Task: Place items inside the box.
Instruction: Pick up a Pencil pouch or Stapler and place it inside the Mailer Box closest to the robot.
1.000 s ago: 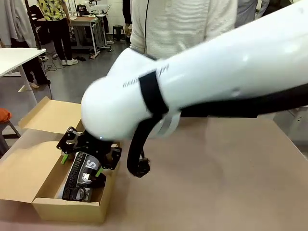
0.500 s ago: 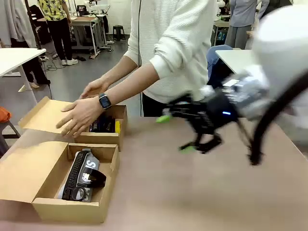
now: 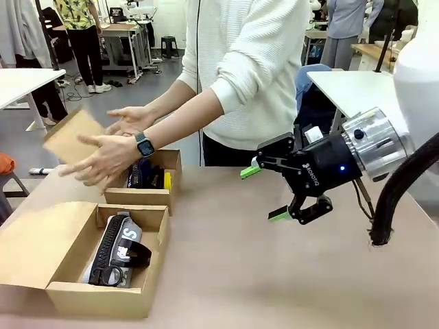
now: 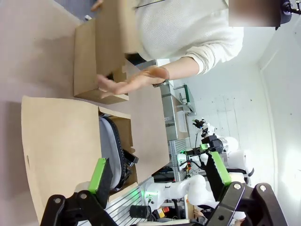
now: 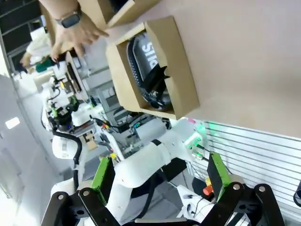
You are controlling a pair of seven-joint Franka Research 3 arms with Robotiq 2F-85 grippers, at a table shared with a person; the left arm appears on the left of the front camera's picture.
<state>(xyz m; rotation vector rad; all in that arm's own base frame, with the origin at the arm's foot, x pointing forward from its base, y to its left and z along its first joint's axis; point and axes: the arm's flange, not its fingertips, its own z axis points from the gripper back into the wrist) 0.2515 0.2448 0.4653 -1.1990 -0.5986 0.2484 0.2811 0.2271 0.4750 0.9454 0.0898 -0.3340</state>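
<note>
Brown counter (image 3: 274,274) carries the open cardboard box (image 3: 103,300) holding the grey zip pencil pouch (image 3: 113,250), while the black right pincer (image 3: 264,194), apart and empty, risks striking the person's hand (image 3: 103,161) if it swings across.

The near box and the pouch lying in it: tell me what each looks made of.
The near box: plain brown cardboard, matte, with folded walls and a creased flap. The pouch: likely soft grey fabric, dull, with a black zip along one side and white printed letters; the exact cloth is unclear.
</note>
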